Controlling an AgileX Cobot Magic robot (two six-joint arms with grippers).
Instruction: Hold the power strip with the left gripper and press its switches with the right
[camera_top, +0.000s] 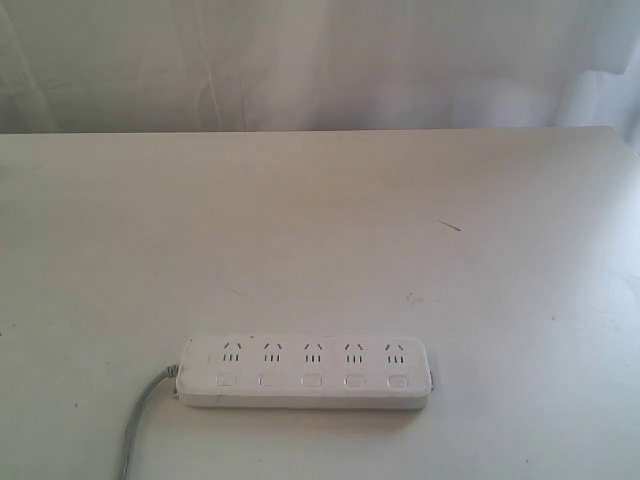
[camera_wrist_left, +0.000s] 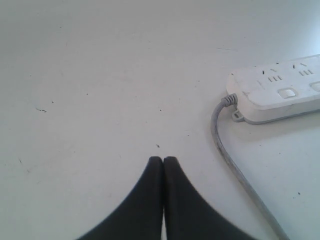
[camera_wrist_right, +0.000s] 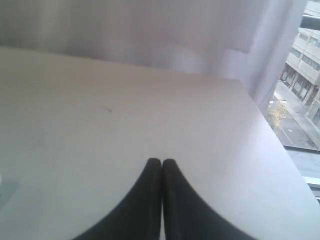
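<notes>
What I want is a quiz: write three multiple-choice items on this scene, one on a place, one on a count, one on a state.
1. In the exterior view, the cord leaves the strip at: A. its left end; B. its right end; C. its far side.
2. The strip's switches number: A. three; B. five; C. seven.
3. The left end effector is: A. wide open; B. shut on the cord; C. shut, holding nothing.

Answers:
1 A, the cord curves away from the left end.
2 B, one sits below each of the five socket groups.
3 C, its jaws meet over bare table, apart from the cord.
</notes>
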